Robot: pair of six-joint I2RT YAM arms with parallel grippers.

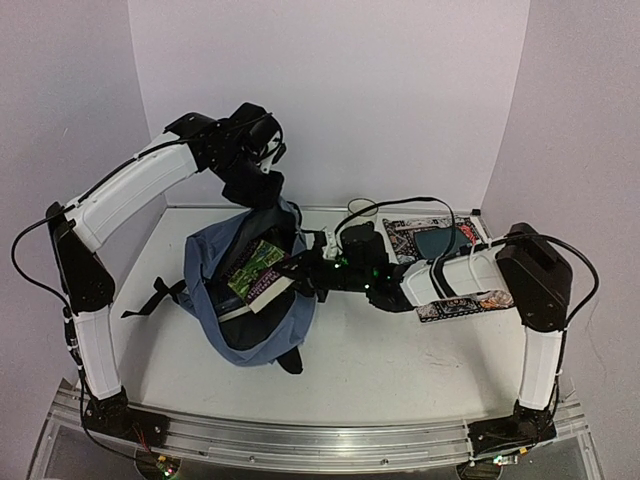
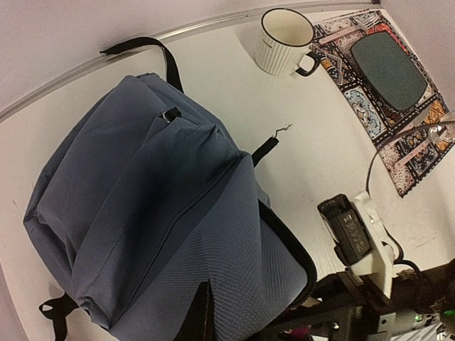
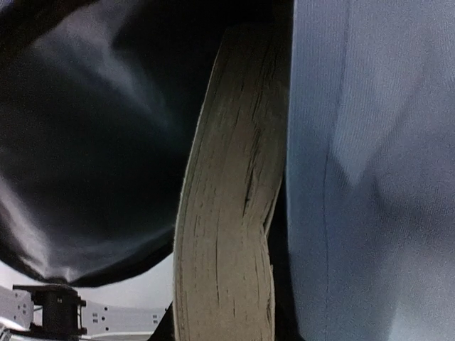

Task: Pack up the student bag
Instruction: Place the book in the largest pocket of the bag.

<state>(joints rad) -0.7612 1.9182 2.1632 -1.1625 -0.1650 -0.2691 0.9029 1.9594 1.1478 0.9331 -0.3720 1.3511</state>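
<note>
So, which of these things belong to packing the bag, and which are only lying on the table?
Part of the job: student bag, held up by the left gripper; paperback book, held at its mouth by the right gripper.
Only lying about: white mug; patterned placemat; dark plate on it.

Left arm (image 1: 130,190) and right arm (image 1: 450,280) show white shells, black joints, black cables (image 1: 415,199).

The bag (image 2: 142,213) is matt slate-blue cloth with a fine weave. Its lining (image 3: 85,128) is dark, smooth and faintly shiny. The book (image 1: 256,268) has a glossy printed cover and rough, yellowed paper edges. The mug (image 2: 282,42) looks glazed and ribbed, and the counter (image 1: 400,350) is smooth, matt white.
</note>
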